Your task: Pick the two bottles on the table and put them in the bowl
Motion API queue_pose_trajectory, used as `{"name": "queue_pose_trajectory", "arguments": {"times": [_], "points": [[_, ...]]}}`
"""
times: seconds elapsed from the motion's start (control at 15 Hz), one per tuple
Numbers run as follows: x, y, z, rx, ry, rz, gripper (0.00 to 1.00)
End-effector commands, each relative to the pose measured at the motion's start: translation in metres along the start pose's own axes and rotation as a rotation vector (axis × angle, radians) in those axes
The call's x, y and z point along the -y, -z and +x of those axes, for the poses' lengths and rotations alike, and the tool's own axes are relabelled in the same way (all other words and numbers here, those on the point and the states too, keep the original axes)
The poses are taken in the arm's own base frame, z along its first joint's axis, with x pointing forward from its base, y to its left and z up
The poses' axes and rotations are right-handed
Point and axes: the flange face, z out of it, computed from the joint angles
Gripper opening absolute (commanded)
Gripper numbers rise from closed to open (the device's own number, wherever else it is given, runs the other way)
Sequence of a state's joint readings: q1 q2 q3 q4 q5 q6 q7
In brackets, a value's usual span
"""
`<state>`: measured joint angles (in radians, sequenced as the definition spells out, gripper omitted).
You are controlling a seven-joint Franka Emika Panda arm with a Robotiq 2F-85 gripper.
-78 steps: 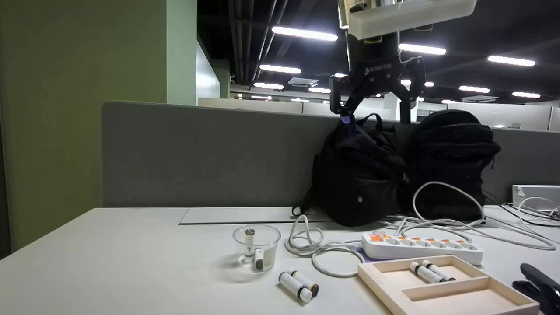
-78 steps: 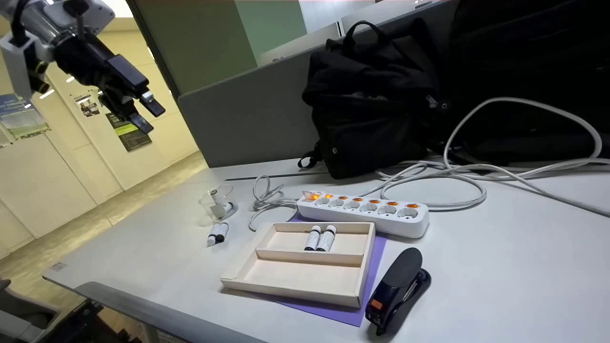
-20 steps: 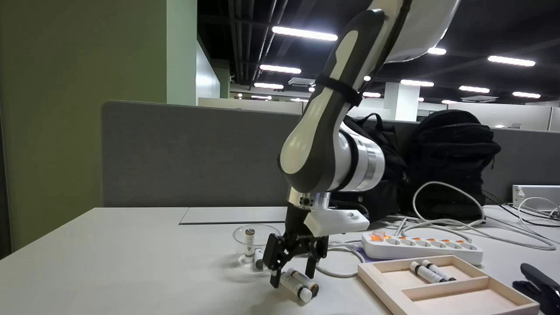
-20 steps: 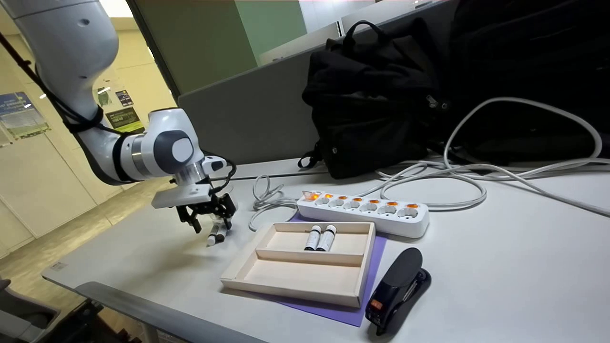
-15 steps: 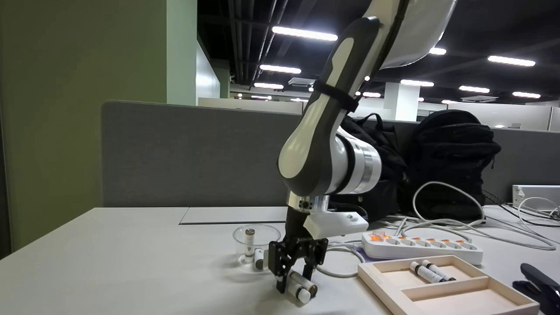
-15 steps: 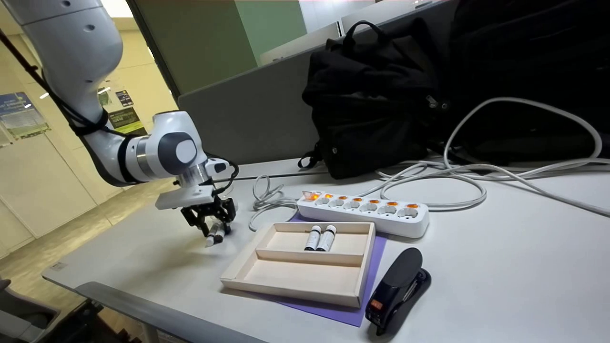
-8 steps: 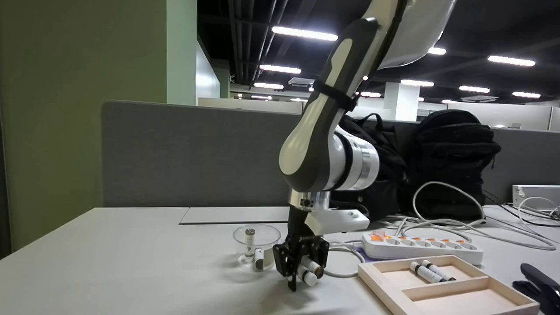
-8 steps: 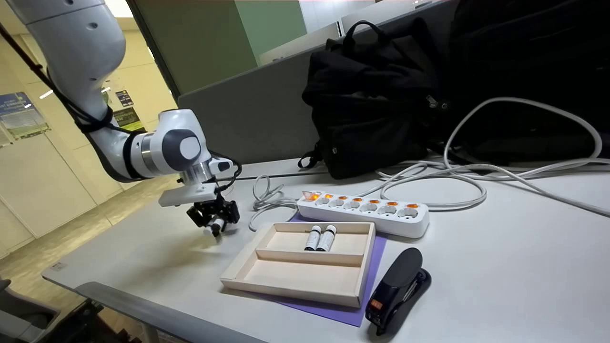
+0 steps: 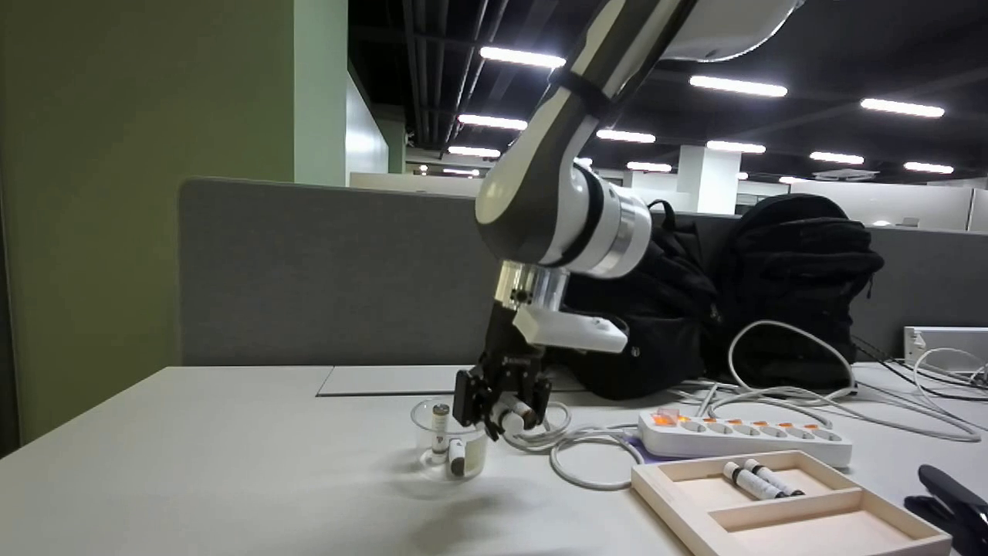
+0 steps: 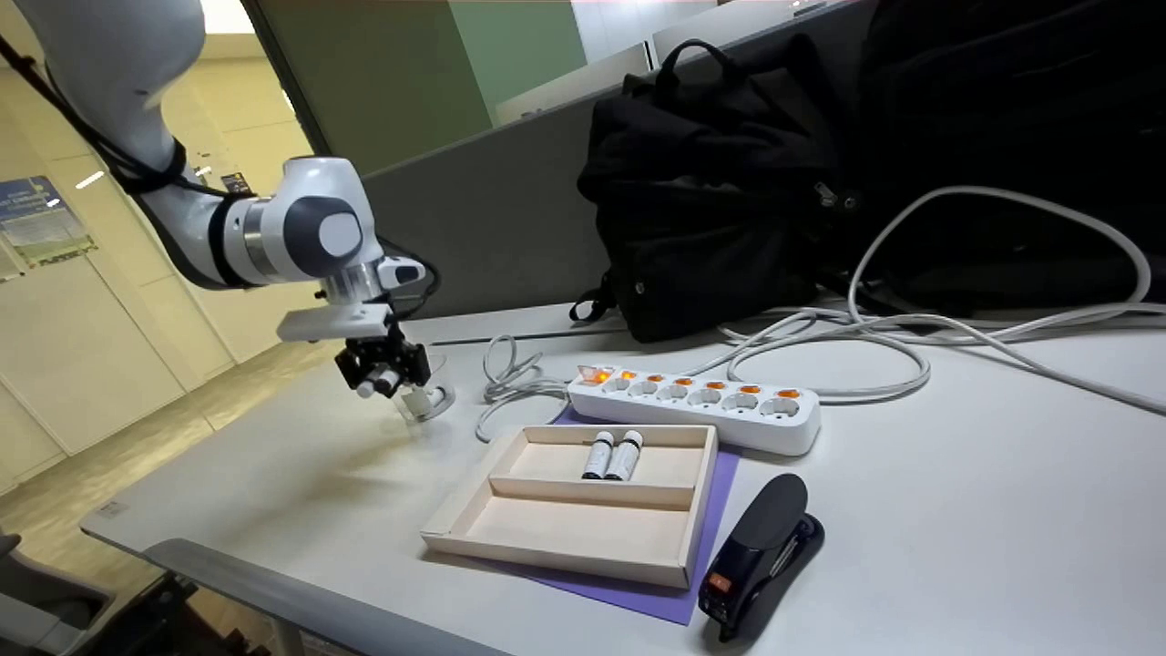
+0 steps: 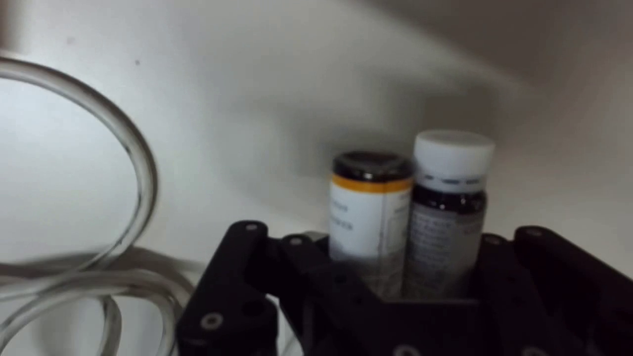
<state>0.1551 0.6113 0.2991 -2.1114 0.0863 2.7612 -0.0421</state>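
My gripper is shut on two bottles held side by side, lifted off the table. In the wrist view, a white-labelled bottle with an orange band and dark end sits against a bottle with a white cap and grey-looking label. The fingertips are hidden there. An exterior view has the same white-capped bottle poking out of the jaws. The clear bowl stands on the table just left of the gripper, partly behind it. Inside it are an upright bottle and another bottle, dark end toward the camera.
A wooden tray with two more bottles in one compartment lies on a purple sheet. Behind it are a power strip and looped white cables. Black backpacks lean on the partition. A stapler lies beside the tray.
The gripper came down over the two bottles on the table, closed on them, and has since risen with both, moving toward the bowl.
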Motion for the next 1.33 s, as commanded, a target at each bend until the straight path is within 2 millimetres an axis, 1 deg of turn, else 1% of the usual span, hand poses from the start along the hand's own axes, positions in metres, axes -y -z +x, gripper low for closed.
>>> {"name": "queue_pose_trajectory", "arguments": {"times": [0.0,0.13,0.2,0.27,0.4,0.6,0.8,0.87,1.0,1.27], "points": [[0.002,0.062,0.02,-0.078,-0.004,-0.01,0.0],[-0.006,0.084,0.034,-0.153,0.007,-0.041,0.0],[-0.01,0.089,0.041,-0.182,0.013,-0.045,0.0],[-0.013,0.092,0.047,-0.209,0.018,-0.048,0.0],[-0.014,0.09,0.056,-0.254,0.037,-0.047,0.0],[-0.007,0.077,0.067,-0.298,0.064,-0.035,0.0],[0.013,0.061,0.068,-0.308,0.088,-0.016,0.0],[0.013,0.053,0.071,-0.307,0.094,-0.01,0.0],[0.019,0.042,0.069,-0.3,0.105,-0.004,0.0],[0.018,0.022,0.069,-0.307,0.125,-0.02,0.0]]}}
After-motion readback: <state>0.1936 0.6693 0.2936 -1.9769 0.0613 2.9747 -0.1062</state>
